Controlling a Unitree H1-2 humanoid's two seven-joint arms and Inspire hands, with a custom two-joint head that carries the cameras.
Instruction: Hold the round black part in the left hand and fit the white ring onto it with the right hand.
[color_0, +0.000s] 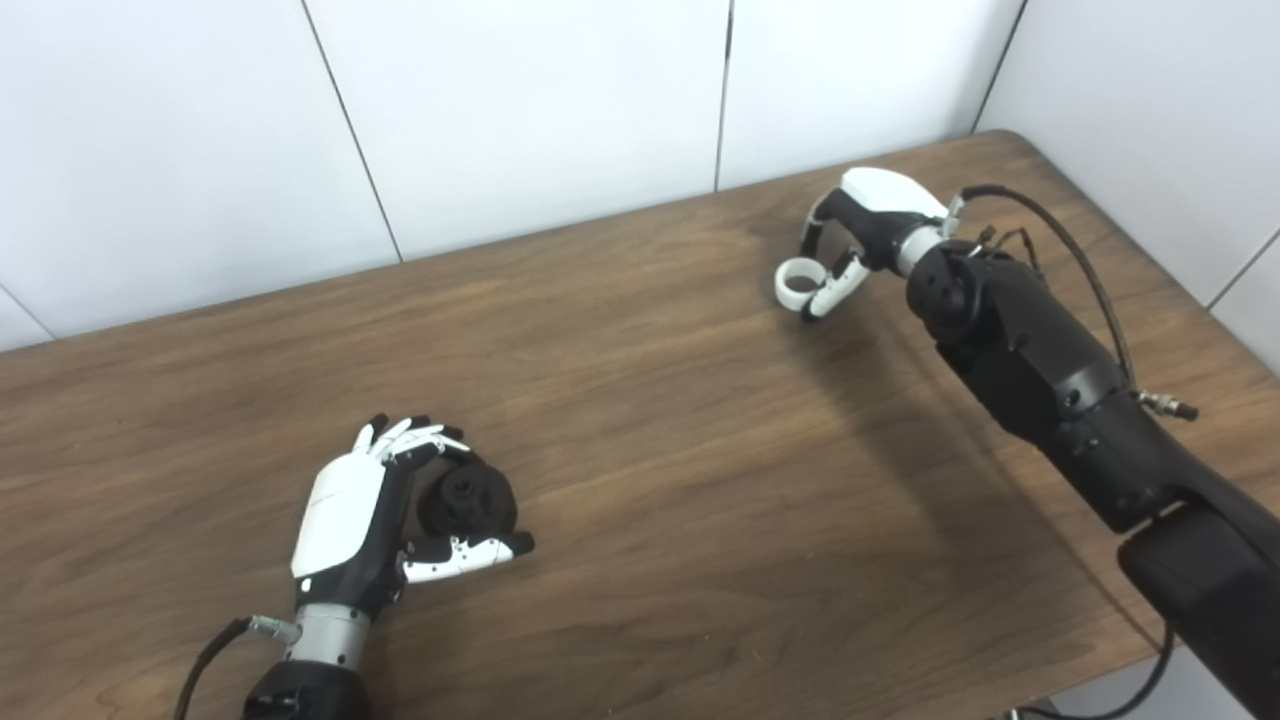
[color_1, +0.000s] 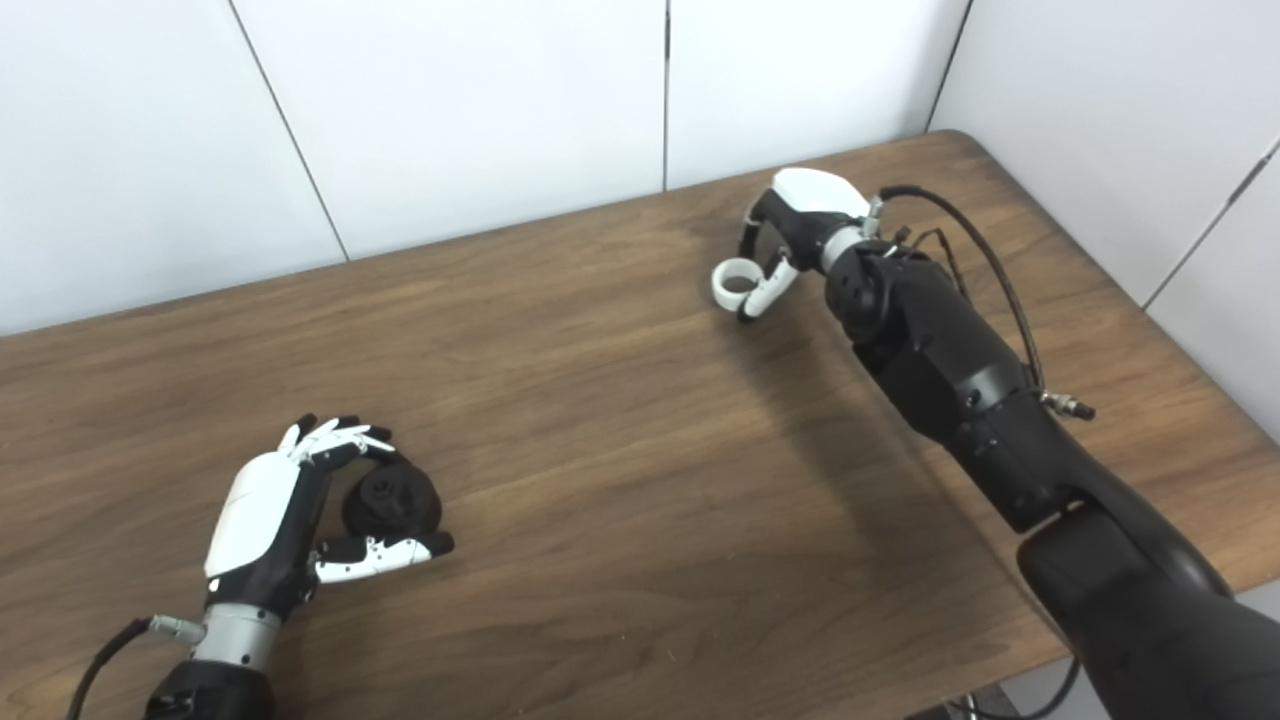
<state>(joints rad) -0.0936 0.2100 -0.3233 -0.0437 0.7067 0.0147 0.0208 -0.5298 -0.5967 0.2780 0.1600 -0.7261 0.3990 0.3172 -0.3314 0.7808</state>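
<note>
The round black part (color_0: 468, 497) rests on the wooden table (color_0: 660, 420) at the near left. My left hand (color_0: 365, 515) wraps it from the left, fingers (color_0: 425, 440) curled over its far edge and thumb (color_0: 470, 550) lying along its near edge. At the far right, the white ring (color_0: 798, 283) sits just over the tabletop. My right hand (color_0: 850, 235) reaches down on it from the right, with the thumb against the ring's right side and the fingers bent over its far rim.
White wall panels (color_0: 520, 110) close off the table's back and right sides. The right forearm (color_0: 1040, 370) with its loose cable (color_0: 1080, 260) stretches across the right part of the table. Bare wood lies between the two hands.
</note>
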